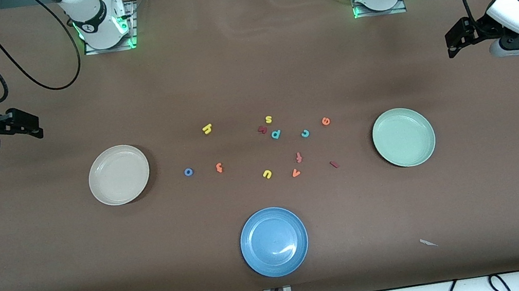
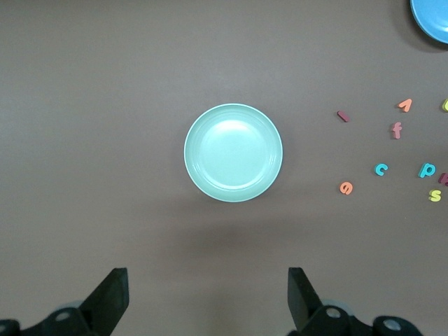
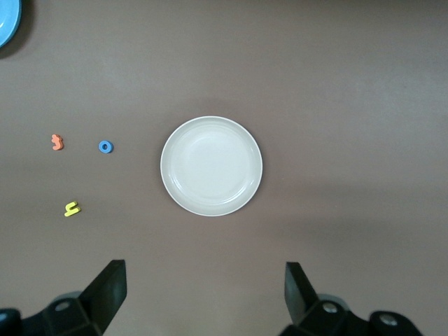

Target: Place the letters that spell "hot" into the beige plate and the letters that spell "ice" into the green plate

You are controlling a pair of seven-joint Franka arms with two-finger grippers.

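Observation:
The beige plate [image 1: 119, 174] [image 3: 211, 166] lies toward the right arm's end, the green plate [image 1: 403, 136] [image 2: 233, 152] toward the left arm's end. Between them lie the yellow h [image 1: 207, 129] [image 3: 71, 208], blue o [image 1: 188, 172] [image 3: 105, 146] and orange t [image 1: 219, 168] [image 3: 57, 142], nearer the beige plate. The dark red i [image 1: 334, 164] [image 2: 343, 116], teal c [image 1: 305, 133] [image 2: 381, 169] and orange e [image 1: 325, 121] [image 2: 346, 187] lie nearer the green plate. My right gripper [image 1: 24, 124] [image 3: 205, 276] and left gripper [image 1: 456, 39] [image 2: 208, 280] hang open and empty above the table's two ends.
A blue plate [image 1: 273, 241] lies nearest the front camera, midway along the table. Other letters are scattered among the task's: yellow s [image 1: 268, 119], teal p [image 1: 276, 134], red f [image 1: 299, 157], yellow u [image 1: 267, 174], orange v [image 1: 295, 173]. A white scrap [image 1: 428, 242] lies near the front edge.

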